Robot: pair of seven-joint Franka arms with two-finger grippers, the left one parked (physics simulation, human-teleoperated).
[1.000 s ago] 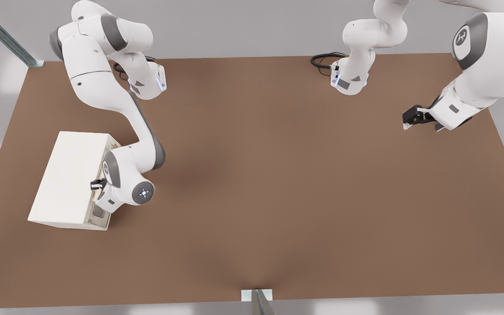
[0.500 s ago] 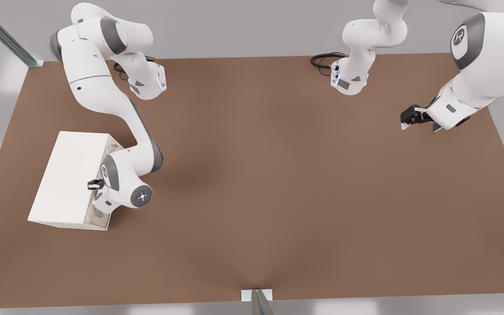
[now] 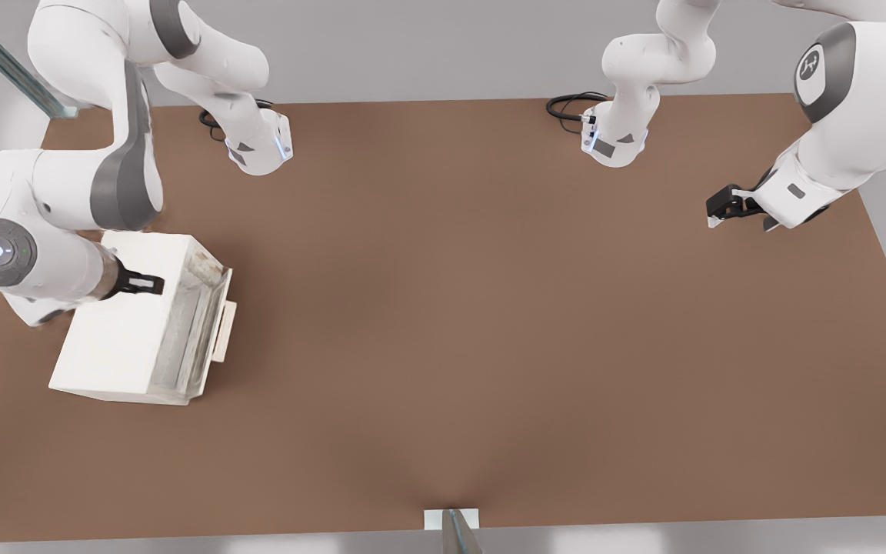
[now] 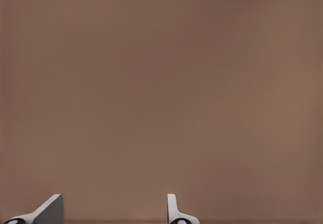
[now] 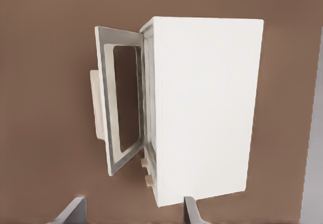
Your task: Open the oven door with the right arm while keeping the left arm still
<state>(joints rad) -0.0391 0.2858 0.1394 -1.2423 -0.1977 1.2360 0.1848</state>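
- From my seat, the gripper (image 3: 152, 285) on the right arm (image 3: 66, 192) hangs above the plain white top of the oven (image 3: 124, 323). Its black fingers (image 3: 139, 285) point across that top toward the door side and hold nothing.
- In the right wrist view the two grey fingertips (image 5: 194, 211) sit well apart with bare space between them, so I read the jaws as spread. They touch neither the oven nor its door.
- Past the fingertips, the oven door (image 3: 208, 327) stands partly open, swung out from the front of the box. The wrist view shows its cream frame (image 5: 108, 108) angled away from the body, with the brown table showing through the window opening.
- The pale bar handle (image 3: 224, 331) is on the outer face of the door, on the side away from the gripper. Two small pale knobs (image 5: 146, 171) show on the oven front beside the door.
- The oven sits on the brown table (image 3: 489, 308). Nothing lies between the gripper and the door.
- Far across the table from the gripper, the left arm (image 3: 835, 131) hangs over the opposite edge.
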